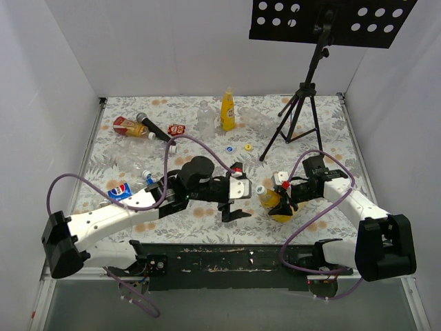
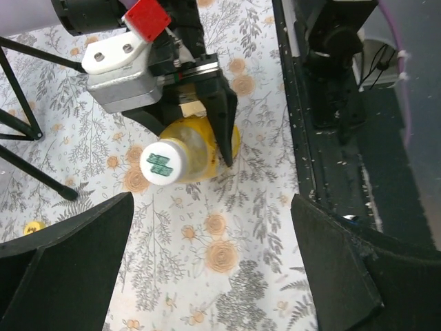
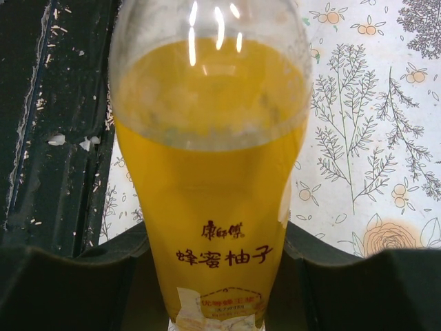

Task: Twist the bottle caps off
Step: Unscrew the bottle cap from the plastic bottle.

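Note:
An orange-yellow bottle (image 1: 279,205) lies tilted near the table's front edge, and my right gripper (image 1: 285,198) is shut on its body. In the right wrist view the bottle (image 3: 210,200) fills the gap between the black fingers (image 3: 65,289) of my right gripper (image 3: 217,276). Its white bottle cap (image 2: 163,163), printed green, sits on the neck and points toward my left gripper (image 2: 210,207). The left gripper (image 1: 247,196) is wide open just short of the cap (image 1: 260,189), with only tablecloth between its fingers (image 2: 69,269).
A music stand's tripod (image 1: 300,117) stands at the back right. An upright yellow bottle (image 1: 227,110), clear bottles (image 1: 205,118), a red-labelled bottle (image 1: 129,127) and a black microphone (image 1: 152,126) lie at the back. Loose caps (image 1: 247,147) lie mid-table. A blue-labelled bottle (image 1: 120,191) lies left.

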You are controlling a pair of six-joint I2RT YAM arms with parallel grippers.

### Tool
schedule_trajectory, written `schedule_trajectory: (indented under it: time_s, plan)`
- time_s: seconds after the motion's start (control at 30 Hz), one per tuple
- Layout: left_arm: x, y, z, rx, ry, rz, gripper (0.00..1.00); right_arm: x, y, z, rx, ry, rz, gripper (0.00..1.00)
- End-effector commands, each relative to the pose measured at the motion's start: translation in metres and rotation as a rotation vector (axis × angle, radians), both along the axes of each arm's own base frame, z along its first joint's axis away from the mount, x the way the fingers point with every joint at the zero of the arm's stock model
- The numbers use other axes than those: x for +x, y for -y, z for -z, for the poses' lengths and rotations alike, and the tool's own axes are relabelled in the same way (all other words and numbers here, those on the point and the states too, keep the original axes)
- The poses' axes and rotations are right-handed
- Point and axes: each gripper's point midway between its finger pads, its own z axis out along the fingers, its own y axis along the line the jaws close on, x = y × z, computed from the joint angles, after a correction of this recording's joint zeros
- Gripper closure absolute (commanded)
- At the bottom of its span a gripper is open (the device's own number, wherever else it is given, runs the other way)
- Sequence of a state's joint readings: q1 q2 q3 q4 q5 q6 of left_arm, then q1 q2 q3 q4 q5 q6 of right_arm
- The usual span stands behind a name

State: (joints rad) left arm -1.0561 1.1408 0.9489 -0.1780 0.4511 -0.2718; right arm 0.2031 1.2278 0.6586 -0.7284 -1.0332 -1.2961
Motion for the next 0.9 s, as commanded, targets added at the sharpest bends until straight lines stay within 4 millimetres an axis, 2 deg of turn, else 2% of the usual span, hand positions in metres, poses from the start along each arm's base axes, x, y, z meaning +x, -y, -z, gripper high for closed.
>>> schedule_trajectory:
  time_s: [0.0,0.23,0.37,0.53,0.67,0.77,0.87]
  plan:
    - [0.017,0.02,-0.018,-0.057,0.115,0.11,0.03,0.009,-0.009,-0.021,0.068,0.072,-0.024,0.99]
    - [0.031,0.035,-0.007,-0.038,0.063,0.115,0.24,0.009,-0.009,-0.023,0.072,0.075,-0.026,0.99]
    - [0.036,0.04,-0.007,-0.039,0.05,0.111,0.36,0.009,-0.009,-0.023,0.072,0.077,-0.027,0.99]
    - [0.038,0.044,-0.002,-0.026,0.029,0.113,0.38,0.009,-0.009,-0.024,0.072,0.081,-0.028,0.99]
    - [0.039,0.046,0.004,-0.005,0.012,0.113,0.44,0.009,-0.009,-0.024,0.072,0.081,-0.028,0.99]
    - [0.041,0.047,0.006,-0.001,0.008,0.111,0.5,0.008,-0.009,-0.023,0.07,0.077,-0.026,0.99]
    - [0.042,0.048,0.006,0.001,0.0,0.109,0.6,0.009,-0.009,-0.023,0.071,0.08,-0.027,0.99]
